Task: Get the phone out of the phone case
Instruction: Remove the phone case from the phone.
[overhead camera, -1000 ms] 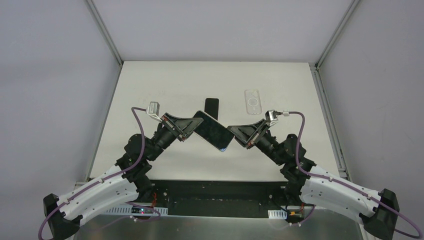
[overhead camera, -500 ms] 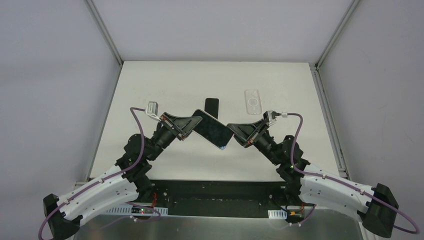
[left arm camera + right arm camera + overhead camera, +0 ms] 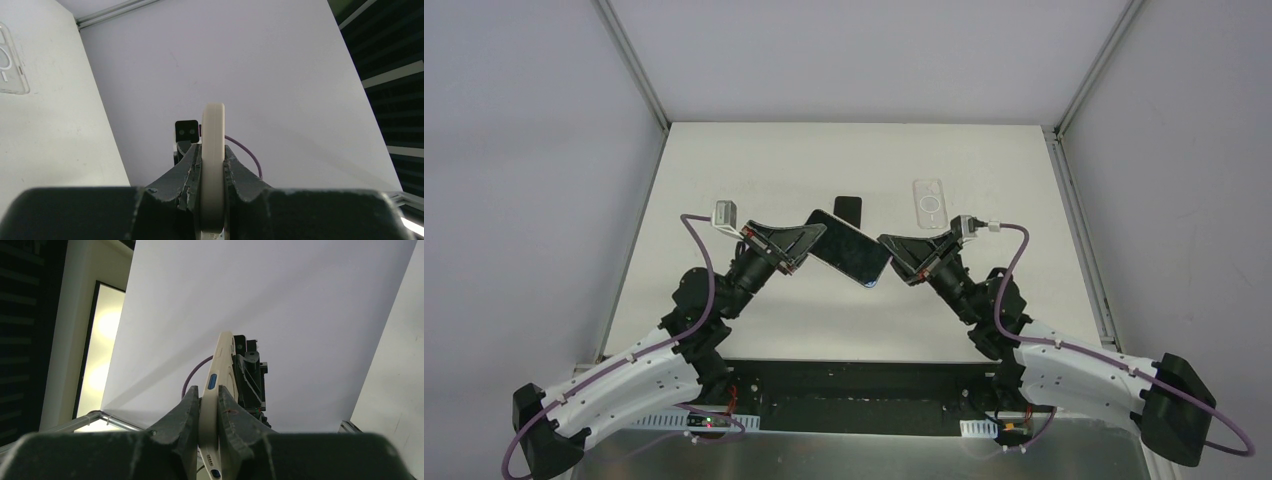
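A phone in a cream case [image 3: 849, 250], dark screen up, hangs tilted above the table between both arms. My left gripper [image 3: 816, 236] is shut on its upper left end; the case edge [image 3: 212, 150] shows between the fingers in the left wrist view. My right gripper [image 3: 886, 250] is shut on its lower right end; the cream edge with a blue button [image 3: 213, 390] shows between the fingers in the right wrist view. The phone sits inside the case.
A second dark phone [image 3: 848, 209] lies flat on the white table [image 3: 724, 170] just behind the held one. A clear case [image 3: 930, 203] lies at the back right, also seen in the left wrist view [image 3: 10, 60]. Grey walls enclose the table.
Both grippers have carried the cased phone a little up and away from the arm bases. The right arm has stretched further forward. The left grip is unchanged; the right gripper has closed a little further.
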Controlling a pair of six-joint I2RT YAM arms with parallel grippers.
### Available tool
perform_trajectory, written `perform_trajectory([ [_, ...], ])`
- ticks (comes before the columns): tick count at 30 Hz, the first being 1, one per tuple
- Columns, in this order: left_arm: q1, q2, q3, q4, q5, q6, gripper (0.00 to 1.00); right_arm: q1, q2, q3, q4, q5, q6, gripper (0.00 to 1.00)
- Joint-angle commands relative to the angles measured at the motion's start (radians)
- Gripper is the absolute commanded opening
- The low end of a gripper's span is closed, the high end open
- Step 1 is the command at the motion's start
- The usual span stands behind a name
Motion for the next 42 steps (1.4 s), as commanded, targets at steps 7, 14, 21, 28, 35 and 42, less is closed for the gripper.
perform_trajectory([
  [7,0.005,0.047,-0.027,0.068,-0.078,-0.024,0.0,0.006,-0.004,0.127,0.247,-0.03,0.019,0.1],
  [14,0.005,0.102,-0.026,0.097,-0.103,-0.035,0.0,0.006,-0.016,0.149,0.262,-0.052,0.027,0.04],
  [21,0.007,0.173,-0.02,0.134,-0.125,-0.06,0.0,0.007,-0.011,0.163,0.309,-0.095,0.07,0.02],
  [28,0.01,0.255,0.001,0.17,-0.117,-0.095,0.0,0.007,-0.039,0.174,0.318,-0.12,0.062,0.0],
  [35,0.01,0.309,0.006,0.215,-0.105,-0.14,0.0,0.007,-0.044,0.187,0.332,-0.182,0.055,0.0],
  [42,0.01,0.339,0.023,0.237,-0.089,-0.175,0.0,0.006,-0.035,0.198,0.359,-0.213,0.045,0.0],
])
